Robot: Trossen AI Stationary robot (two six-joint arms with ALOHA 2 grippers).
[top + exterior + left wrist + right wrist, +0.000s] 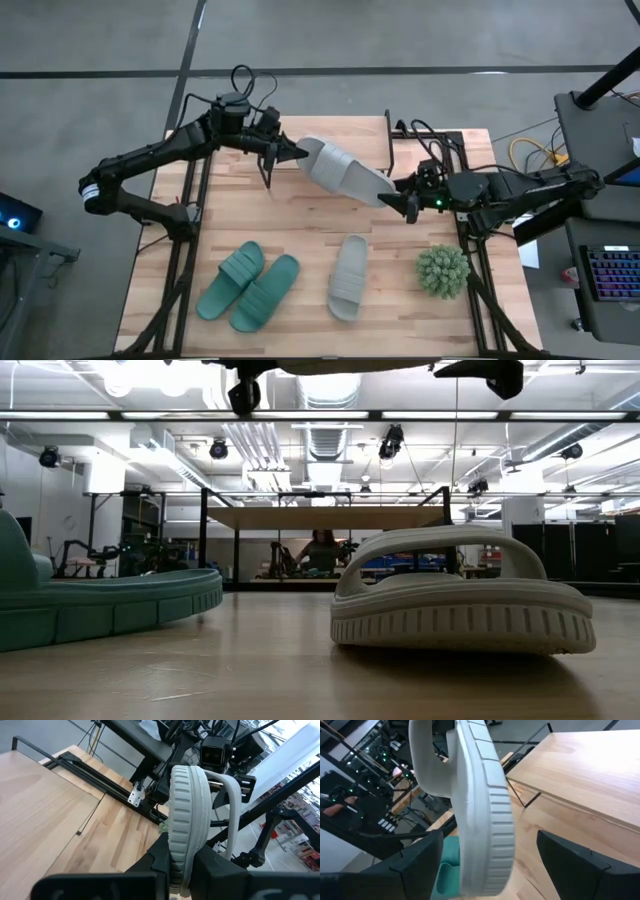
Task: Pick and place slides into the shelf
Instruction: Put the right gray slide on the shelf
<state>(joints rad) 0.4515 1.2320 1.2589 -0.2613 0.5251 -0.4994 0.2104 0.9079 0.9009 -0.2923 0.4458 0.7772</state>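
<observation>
One pale grey slide (345, 170) hangs in the air over the table's middle, tilted with its footbed up, with my left gripper (298, 152) shut on its left end. My right gripper (400, 197) is open at the slide's right end. In the right wrist view its two fingers (415, 865) stand on either side of the sole without visibly touching it. A second pale slide (348, 277) and a teal pair (248, 285) lie sole-down on the near part of the table. The shelf (330, 517) stands at the far side, and its wooden top (330, 130) lies below the raised slide. My left gripper pinches the raised slide's left end (181, 862) between its two fingers, one on the underside and one on the footbed side, so the ribbed rim faces the wrist camera. The fingers reach in roughly level from the table's left, along the slide. The slide is lifted clear and is held tilted, footbed side up.
A spiky green plant ball (443, 270) sits at the near right of the table. Black frame rails (190, 200) run along both table sides. Cables and equipment crowd the far right (540, 150). A person (322, 550) sits in the room beyond the shelf.
</observation>
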